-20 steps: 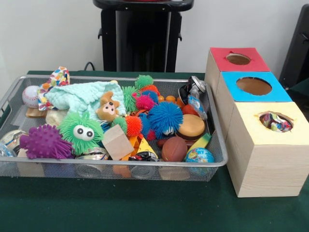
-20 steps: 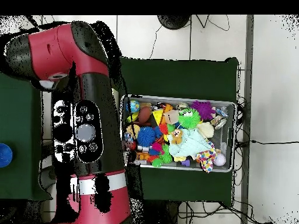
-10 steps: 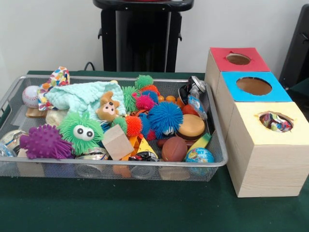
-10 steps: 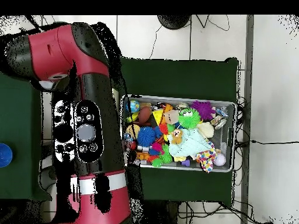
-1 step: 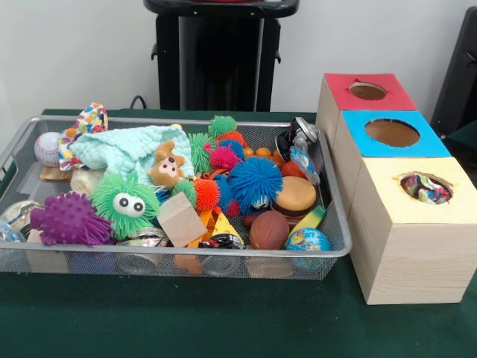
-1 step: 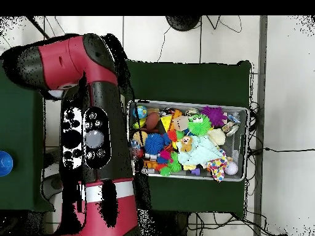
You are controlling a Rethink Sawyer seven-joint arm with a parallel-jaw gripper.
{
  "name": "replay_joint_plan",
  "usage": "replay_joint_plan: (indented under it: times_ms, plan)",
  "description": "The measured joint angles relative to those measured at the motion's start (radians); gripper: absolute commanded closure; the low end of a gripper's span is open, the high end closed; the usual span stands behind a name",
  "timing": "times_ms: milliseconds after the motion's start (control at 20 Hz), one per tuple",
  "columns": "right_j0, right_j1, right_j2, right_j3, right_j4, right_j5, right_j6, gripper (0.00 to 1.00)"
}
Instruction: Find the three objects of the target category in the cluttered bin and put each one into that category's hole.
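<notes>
Overhead view: red arm (image 6: 92, 129) folded beside bin (image 6: 242, 142), end effector hidden, grip state cannot tell | front view: bin (image 5: 339, 246) packed; blue spiky ball (image 5: 255, 183) centre-right, wooden block (image 5: 181, 218) near | boxes (image 5: 406, 246) right, yellow hole (image 5: 425, 187) holds something | risk: tangled toys, wrong item lifted.

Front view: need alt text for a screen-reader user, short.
A wire mesh bin on a green table is heaped with toys: a purple spiky ball, a green fuzzy ball with eyes, a blue fuzzy ball and a baseball. Beside it stand three wooden boxes with round holes, topped red, blue and yellow. No gripper shows.
</notes>
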Motion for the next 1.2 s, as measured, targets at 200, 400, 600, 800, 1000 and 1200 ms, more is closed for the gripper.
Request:
replay_joint_plan:
  times_ms: [200, 400, 600, 800, 1000, 1200]
  plan:
    - [-0.013, 0.011, 0.006, -0.029, 0.000, -0.011, 0.000, 1.00]
    - [-0.057, 0.066, 0.045, -0.153, -0.001, -0.003, -0.003, 1.00]
    - [-0.119, 0.137, 0.110, -0.291, -0.005, 0.036, -0.036, 1.00]
    - [-0.183, 0.196, 0.170, -0.396, -0.022, 0.093, -0.115, 1.00]
    - [-0.217, 0.220, 0.210, -0.447, -0.049, 0.132, -0.186, 1.00]
    - [-0.250, 0.230, 0.279, -0.503, -0.120, 0.202, -0.284, 1.00]
